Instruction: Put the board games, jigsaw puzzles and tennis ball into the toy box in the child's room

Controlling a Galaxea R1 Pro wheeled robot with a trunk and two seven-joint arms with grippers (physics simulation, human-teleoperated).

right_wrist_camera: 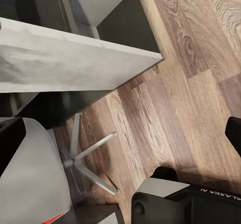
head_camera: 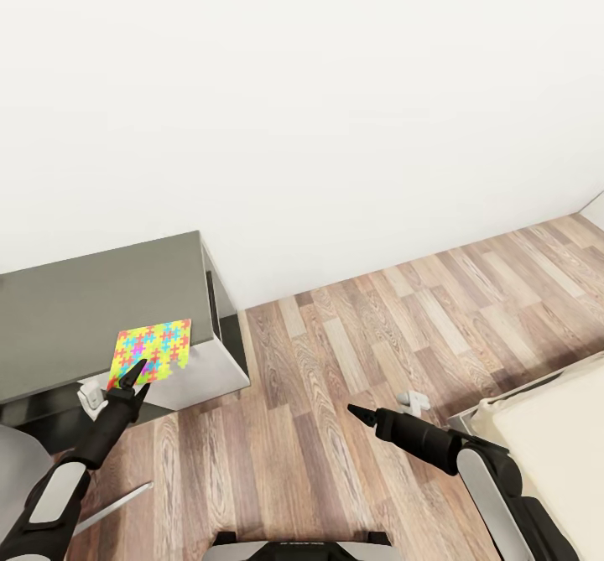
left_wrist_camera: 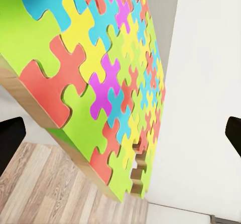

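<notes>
Jigsaw puzzle (head_camera: 151, 353): flat multicoloured slab, the left gripper fingers open at its lower edge, resting on the dark grey surface (head_camera: 92, 309); right gripper (head_camera: 362, 414): empty above plank floor (head_camera: 335, 360), fingers wide open; bed (head_camera: 554, 435) corner alongside.

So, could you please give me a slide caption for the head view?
Left gripper is open at a jigsaw puzzle on a grey-topped cabinet; right gripper hangs empty over wood floor.

At lower left of the head view, the left arm reaches up and forward, its gripper (head_camera: 134, 374) open at the jigsaw puzzle (head_camera: 153, 351). At lower right, the right gripper (head_camera: 356, 412) points left, holding nothing.
</notes>
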